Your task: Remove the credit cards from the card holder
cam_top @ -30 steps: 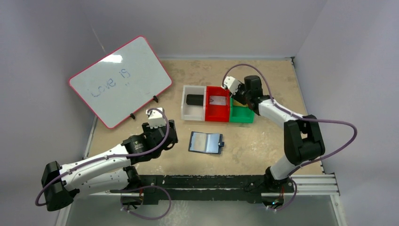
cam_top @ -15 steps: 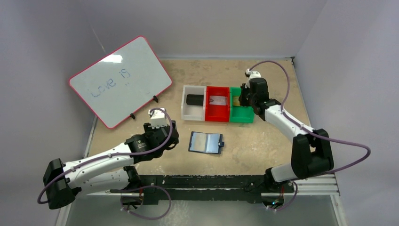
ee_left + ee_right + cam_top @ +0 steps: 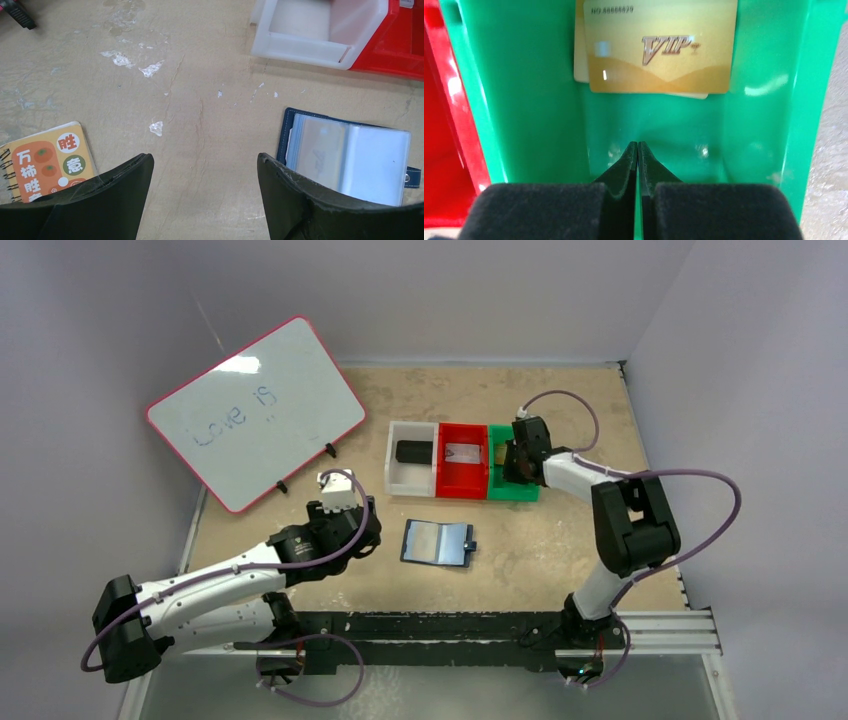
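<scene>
Right gripper (image 3: 638, 145) has just clenched shut, empty, inside the green bin (image 3: 769, 100). Two credit cards (image 3: 659, 50) lie released just beyond its fingertips. Left gripper (image 3: 202, 160) stays spread, card holder (image 3: 350, 160) open beside its right finger. We judge this extraction finished.

A: Beyond the right gripper (image 3: 638, 150), what is hidden?

B: A paler card (image 3: 579, 50) lies under the gold card (image 3: 659, 55), only its left strip and lower edge showing; the picture's top cuts both off.

A: And at the left gripper (image 3: 204, 160)?

B: One finger (image 3: 100, 200) covers part of the orange pad (image 3: 45, 165), the other the near edge of the card holder (image 3: 350, 155). Whether its sleeves hold cards cannot be told.
</scene>
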You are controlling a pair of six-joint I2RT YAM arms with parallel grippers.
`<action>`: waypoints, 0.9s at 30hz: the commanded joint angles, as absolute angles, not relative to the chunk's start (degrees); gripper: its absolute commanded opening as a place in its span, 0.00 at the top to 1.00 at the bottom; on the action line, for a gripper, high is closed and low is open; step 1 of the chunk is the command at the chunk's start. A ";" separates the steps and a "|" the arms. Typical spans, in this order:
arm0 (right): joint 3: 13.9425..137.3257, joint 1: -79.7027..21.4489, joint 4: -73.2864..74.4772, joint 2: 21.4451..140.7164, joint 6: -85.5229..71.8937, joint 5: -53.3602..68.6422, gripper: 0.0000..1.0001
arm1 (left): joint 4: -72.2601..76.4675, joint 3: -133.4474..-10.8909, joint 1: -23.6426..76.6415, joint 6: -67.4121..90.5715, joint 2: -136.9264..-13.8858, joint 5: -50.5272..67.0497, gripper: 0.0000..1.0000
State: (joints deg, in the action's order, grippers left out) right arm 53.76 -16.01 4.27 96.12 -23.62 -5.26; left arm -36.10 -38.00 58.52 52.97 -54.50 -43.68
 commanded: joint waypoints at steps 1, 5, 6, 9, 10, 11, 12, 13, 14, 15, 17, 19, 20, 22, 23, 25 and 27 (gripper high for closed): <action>58.96 -15.88 4.42 97.21 -24.74 -10.14 0.98 | -35.45 -40.07 58.23 53.46 -53.51 -44.54 0.24; 60.28 -15.84 4.05 99.39 -24.87 -12.12 0.98 | -35.51 -40.00 58.21 53.69 -53.56 -44.64 0.24; 60.82 -15.80 4.13 100.12 -24.87 -12.29 0.98 | -35.51 -39.99 58.25 53.70 -53.67 -44.65 0.24; 62.08 -15.87 4.62 102.30 -24.92 -12.90 0.98 | -35.53 -39.99 58.20 53.70 -54.02 -44.76 0.24; 62.27 -15.86 4.65 102.89 -24.96 -12.92 0.98 | -35.59 -39.99 58.21 53.70 -54.05 -44.86 0.24; 62.43 -15.84 4.38 103.06 -24.89 -13.04 0.98 | -35.69 -39.99 58.26 53.70 -54.16 -44.91 0.24; 62.36 -15.90 3.99 103.12 -24.86 -13.32 0.98 | -35.70 -39.98 58.24 53.69 -54.19 -44.98 0.24; 62.25 -15.91 3.63 103.18 -24.87 -13.42 0.98 | -35.69 -39.99 58.22 53.70 -54.22 -45.00 0.24; 62.21 -15.85 3.53 103.30 -24.93 -13.55 0.98 | -35.71 -39.99 58.21 53.68 -54.32 -45.08 0.24; 62.32 -15.88 3.64 103.47 -25.08 -13.83 0.98 | -35.66 -39.99 58.14 53.70 -54.38 -45.09 0.24; 62.49 -15.90 3.69 103.98 -25.05 -14.68 0.98 | -35.52 -40.07 58.14 53.65 -54.70 -45.09 0.24; 62.65 -15.85 3.72 104.36 -25.14 -15.49 0.98 | -35.34 -40.08 58.18 53.61 -54.99 -45.09 0.24; 62.77 -15.89 3.88 104.51 -25.20 -16.30 0.98 | -35.23 -40.08 58.17 53.61 -55.25 -45.02 0.24; 62.84 -15.90 4.14 104.67 -25.35 -18.30 0.98 | -35.15 -40.29 58.13 53.55 -55.75 -44.91 0.24; 62.90 -15.86 4.17 104.64 -25.27 -18.71 0.98 | -35.10 -40.35 58.18 53.52 -55.90 -44.91 0.24; 62.93 -15.84 4.10 104.59 -25.10 -19.25 0.98 | -34.99 -40.34 58.14 53.42 -56.24 -44.83 0.24; 63.09 -15.86 4.05 104.19 -24.32 -19.57 0.97 | -34.67 -40.42 58.16 53.37 -56.41 -44.67 0.24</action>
